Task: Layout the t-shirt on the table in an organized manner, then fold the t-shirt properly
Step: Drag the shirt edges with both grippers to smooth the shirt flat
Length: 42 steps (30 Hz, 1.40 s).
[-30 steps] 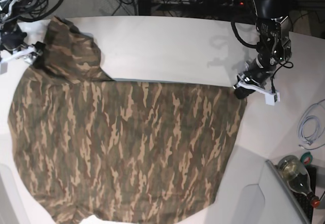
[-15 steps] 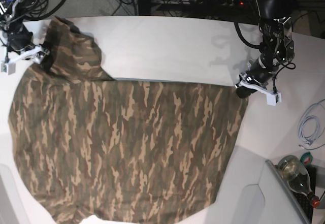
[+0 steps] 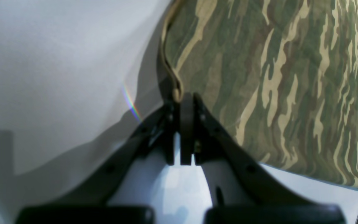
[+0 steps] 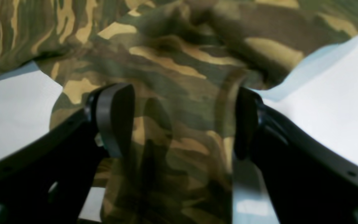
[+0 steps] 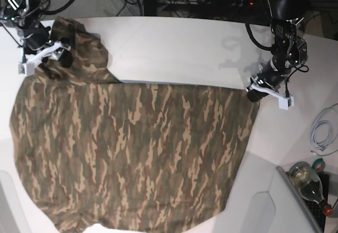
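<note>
Since a second ago the right gripper (image 5: 53, 58) has slid inward over the sleeve at ten o'clock — jaws spread, straddling the t-shirt (image 5: 132, 154), flat on the table (image 5: 179, 48); the left gripper (image 5: 254, 94) pinches its three-o'clock corner.

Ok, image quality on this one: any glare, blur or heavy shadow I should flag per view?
Left wrist: a small rainbow flare streak beside the left tool, whose near body is dark and soft; t-shirt fairly sharp. Right wrist: soft throughout, cloth smeared, right tool silhouetted. Base: evenly lit and sharp, mild shadows on the table.
</note>
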### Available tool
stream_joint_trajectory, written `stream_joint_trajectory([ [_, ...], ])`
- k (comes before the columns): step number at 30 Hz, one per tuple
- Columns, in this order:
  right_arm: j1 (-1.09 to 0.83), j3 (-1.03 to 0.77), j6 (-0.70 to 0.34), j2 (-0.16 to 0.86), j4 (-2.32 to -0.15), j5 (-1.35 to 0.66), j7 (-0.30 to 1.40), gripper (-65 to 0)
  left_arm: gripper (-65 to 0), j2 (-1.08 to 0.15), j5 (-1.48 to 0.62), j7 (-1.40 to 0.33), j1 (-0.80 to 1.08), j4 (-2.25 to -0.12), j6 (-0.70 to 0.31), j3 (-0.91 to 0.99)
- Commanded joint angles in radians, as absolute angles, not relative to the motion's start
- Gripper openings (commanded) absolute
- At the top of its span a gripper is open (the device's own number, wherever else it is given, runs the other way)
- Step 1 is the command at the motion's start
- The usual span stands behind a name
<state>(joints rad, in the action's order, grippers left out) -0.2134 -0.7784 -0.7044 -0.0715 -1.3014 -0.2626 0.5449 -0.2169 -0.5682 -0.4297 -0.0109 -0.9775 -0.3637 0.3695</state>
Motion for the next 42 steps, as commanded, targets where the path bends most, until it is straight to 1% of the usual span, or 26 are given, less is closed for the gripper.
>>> stream_joint_trajectory([
  [1, -0.225, -0.777, -0.698, -0.076, -1.290, -0.214, 0.628, -29.9, -65.0, -0.229, -0.561, -0.429, -0.015, -0.986, -0.352, 0.372],
  [2, -0.225, -0.779, -0.698, -0.076, -1.293, -0.214, 0.628, -36.3, -65.0, -0.229, -0.561, -0.429, -0.015, -0.986, -0.352, 0.372],
  [5, -0.217, -0.780, -0.698, -0.074, -1.294, -0.216, 0.628, -59.1, -65.0, -0.231, -0.561, -0.429, -0.015, -0.986, -0.352, 0.372],
  [6, -0.216, -0.794, -0.698, -0.076, -1.294, -0.216, 0.628, -64.1, -65.0, -0.231, -0.561, -0.429, -0.015, -0.986, -0.352, 0.372],
  [7, -0.214, -0.814, -0.698, -0.081, -1.297, -0.216, 0.628, -65.0, -65.0, -0.231, -0.561, -0.429, -0.015, -0.986, -0.352, 0.372],
  [10, -0.232, -0.828, -0.698, -0.084, -1.362, -0.214, 0.654, -64.5, -65.0, -0.232, -0.561, -0.430, -0.010, -1.003, -0.352, 0.372],
  [13, -0.262, -0.828, -0.698, -0.085, -1.491, -0.214, 0.766, -64.5, -65.0, -0.232, -0.561, -0.449, 0.030, -1.109, -0.351, 0.371],
  [16, -0.285, -0.828, -0.698, -0.101, -1.593, -0.214, 0.854, -64.5, -65.0, -0.232, -0.561, -0.527, 0.056, -1.214, -0.344, 0.380],
  [20, -0.300, -0.826, -0.698, -0.105, -1.684, -0.214, 0.949, -64.5, -65.0, -0.229, -0.561, -0.579, 0.114, -1.346, -0.274, 0.383],
  [24, -0.300, -0.823, -0.698, -0.105, -1.736, -0.213, 0.983, -64.5, -65.0, -0.222, -0.561, -0.579, 0.183, -1.449, -0.240, 0.377],
  [26, -0.300, -0.782, -0.698, -0.101, -1.761, -0.213, 0.984, -64.5, -65.0, -0.219, -0.565, -0.582, 0.199, -1.497, -0.214, 0.372],
  [31, -0.288, -0.714, -0.698, -0.097, -1.830, -0.209, 1.047, -64.4, -65.0, -0.199, -0.565, -0.682, 0.177, -1.592, -0.199, 0.375],
  [37, -0.222, -0.704, -0.698, -0.074, -1.824, -0.208, 1.076, -64.4, -65.0, -0.166, -0.562, -0.693, 0.099, -1.587, -0.199, 0.371],
  [40, -0.183, -0.704, -0.698, -0.053, -1.811, -0.208, 1.078, -64.4, -65.0, -0.165, -0.562, -0.693, 0.045, -1.544, -0.197, 0.371],
  [42, -0.154, -0.704, -0.698, -0.033, -1.776, -0.208, 1.078, -64.4, -65.0, -0.165, -0.562, -0.693, 0.002, -1.495, -0.176, 0.371],
])
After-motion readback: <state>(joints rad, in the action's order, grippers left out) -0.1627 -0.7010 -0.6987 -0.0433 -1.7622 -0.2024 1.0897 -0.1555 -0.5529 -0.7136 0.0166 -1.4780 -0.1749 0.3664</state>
